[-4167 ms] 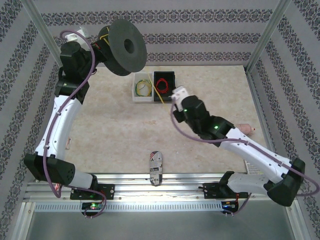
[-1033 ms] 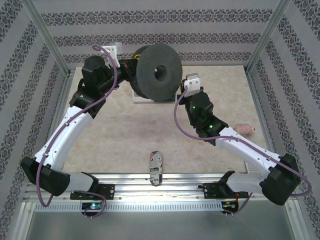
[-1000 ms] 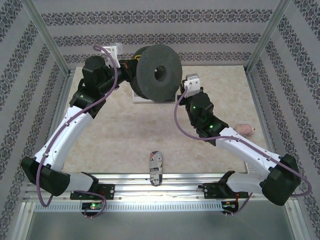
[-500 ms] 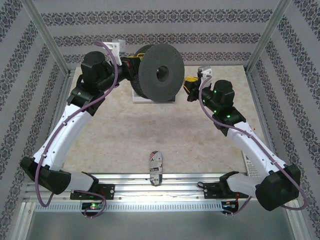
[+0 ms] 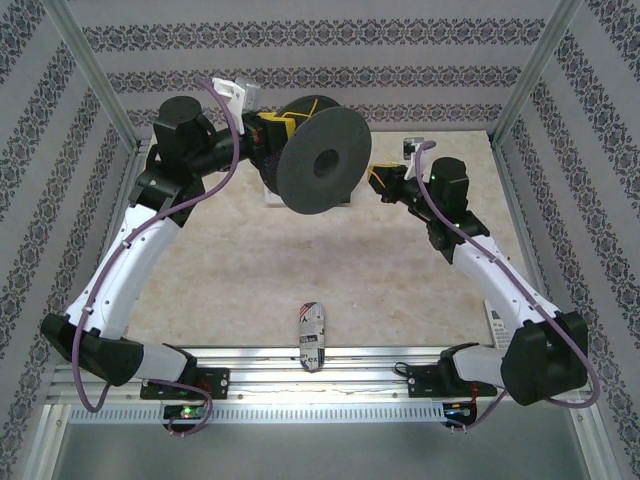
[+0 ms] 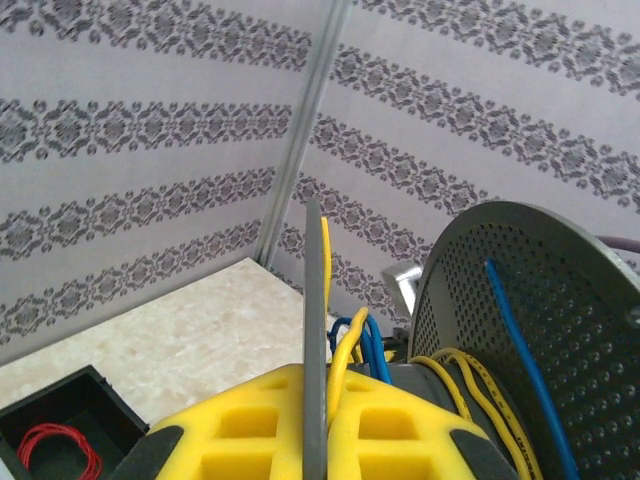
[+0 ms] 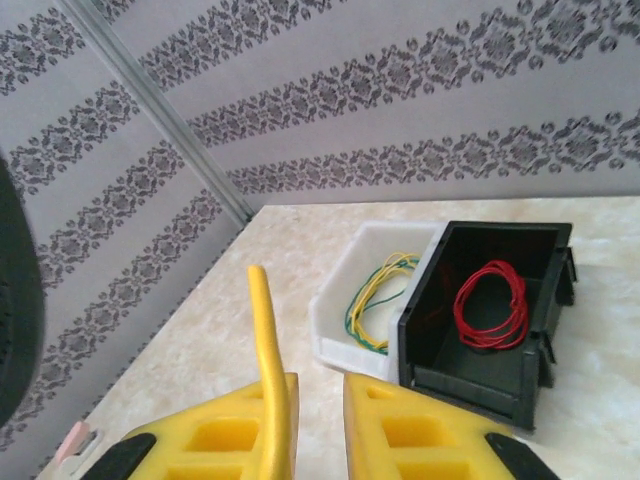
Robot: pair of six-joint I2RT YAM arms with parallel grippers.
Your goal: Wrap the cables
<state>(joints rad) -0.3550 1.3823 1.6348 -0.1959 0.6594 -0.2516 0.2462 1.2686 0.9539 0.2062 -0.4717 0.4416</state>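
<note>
1. The left pincer [image 6: 313, 400] is clamped tight on the thin rim of the spool [image 5: 322, 165]. It holds the spool in the air at the upper centre of the overhead view. Over the last second the spool's flat face has turned.
2. The right pincer [image 7: 320, 400] is just to the right of the spool, at the centre right of the overhead view. Its jaws, shut a second ago, now stand a narrow gap apart.
3. The yellow cable [image 7: 262, 330] rises along the finger at the lower left of the right wrist view, and the other finger is clear of it. More yellow turns lie on the spool's core, at the lower centre of the left wrist view.
4. This looks like a release after one turn, probably to take a fresh hold. The loose cable could go slack or unwind.
5. Coils sit in the white bin [image 7: 335, 340] and the black bin [image 7: 460, 385], so much wrapping seems left.
</note>
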